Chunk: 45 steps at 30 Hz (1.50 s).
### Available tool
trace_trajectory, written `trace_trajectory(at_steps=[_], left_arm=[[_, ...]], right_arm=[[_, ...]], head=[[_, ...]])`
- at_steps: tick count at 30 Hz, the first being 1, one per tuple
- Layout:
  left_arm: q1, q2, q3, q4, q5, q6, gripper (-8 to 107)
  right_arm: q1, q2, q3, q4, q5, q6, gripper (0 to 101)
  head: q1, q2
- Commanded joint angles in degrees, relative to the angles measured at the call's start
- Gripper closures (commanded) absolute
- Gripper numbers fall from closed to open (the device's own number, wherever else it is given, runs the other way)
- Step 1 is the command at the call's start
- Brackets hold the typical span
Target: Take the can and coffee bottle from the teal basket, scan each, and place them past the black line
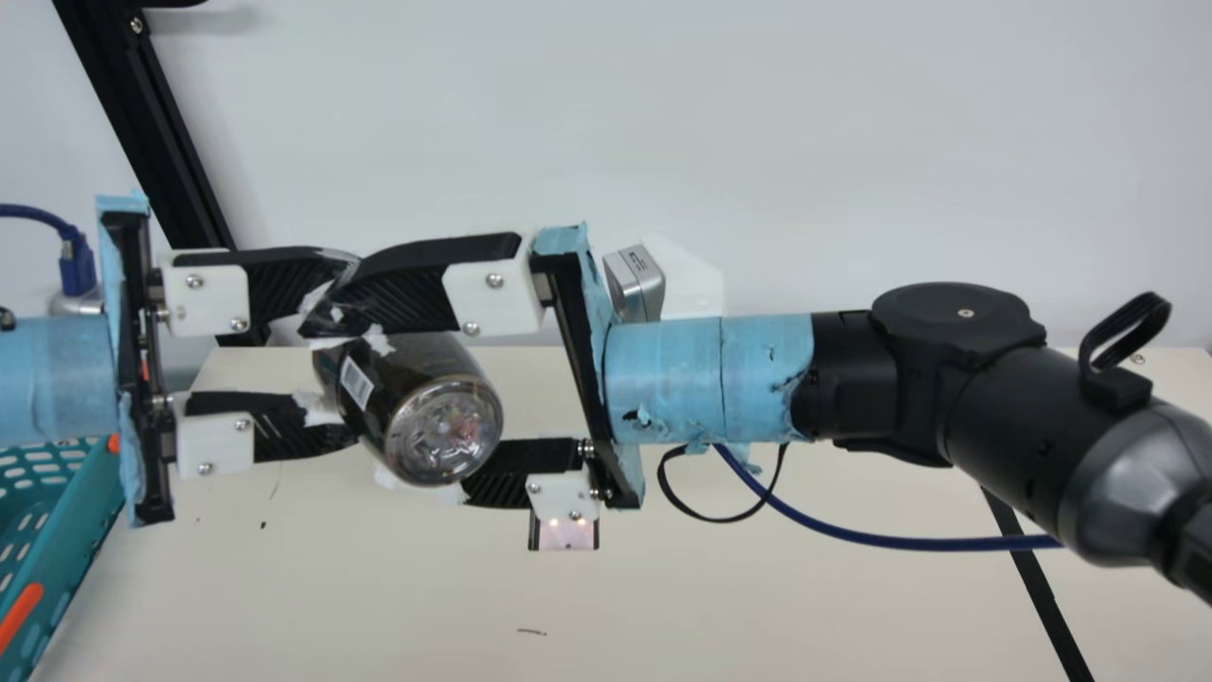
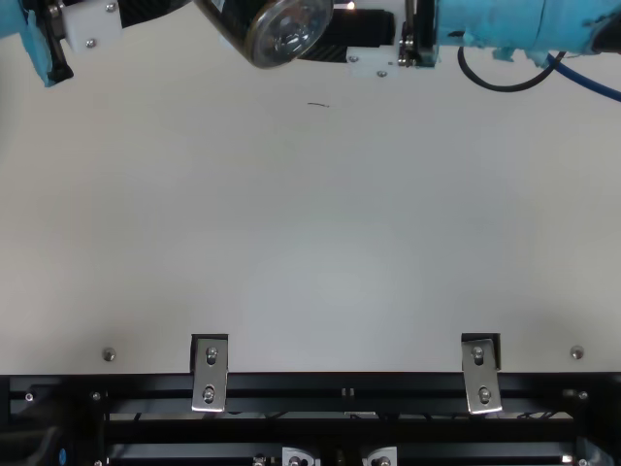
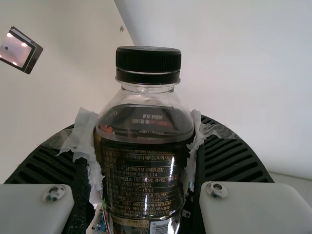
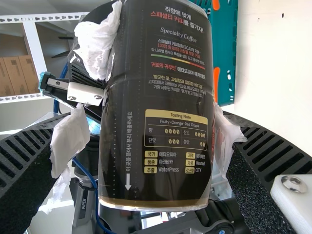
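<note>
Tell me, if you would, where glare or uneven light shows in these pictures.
Main view: highlights on the coffee bottle's clear base, bright spots on the small square device. Left wrist view: a pale streak down the bottle's label. Top view: the table looks duller toward its left edge.

The right arm (image 1: pixel 1013 417) is black with a silver-grey section (image 1: pixel 1127 474), frayed light-blue wrapping (image 1: pixel 701 379), a dark-blue cable (image 1: pixel 852 537) and a thin black loop (image 1: pixel 720 520). The left claw (image 1: pixel 350 352) and right claw (image 1: pixel 402 412) have black ribbed fingers (image 1: pixel 398 294), ragged whitish tape (image 3: pixel 87 136), white mounts (image 1: pixel 488 308) and silver screws (image 1: pixel 494 280).
</note>
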Motion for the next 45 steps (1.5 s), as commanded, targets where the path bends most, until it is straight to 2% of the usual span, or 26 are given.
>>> trace_trajectory(at_steps=[1,28,29,45], left_arm=[[0.0,0.0,0.0,0.0,0.0,0.0,89],[0.0,0.0,0.0,0.0,0.0,0.0,89],[0.0,0.0,0.0,0.0,0.0,0.0,89],[0.0,0.0,0.0,-0.32,0.0,0.0,89]], right_arm=[[0.0,0.0,0.0,0.0,0.0,0.0,0],[-0.28,-0.13,-0.09,-0.08,-0.88,0.07,0],[-0.28,-0.13,-0.09,-0.08,-0.88,0.07,101],[-0.28,-0.13,-0.09,-0.91,-0.87,0.27,101]], head=[[-1.54,0.1],[-1.54,0.1],[-1.54,0.1],[-1.54,0.1]])
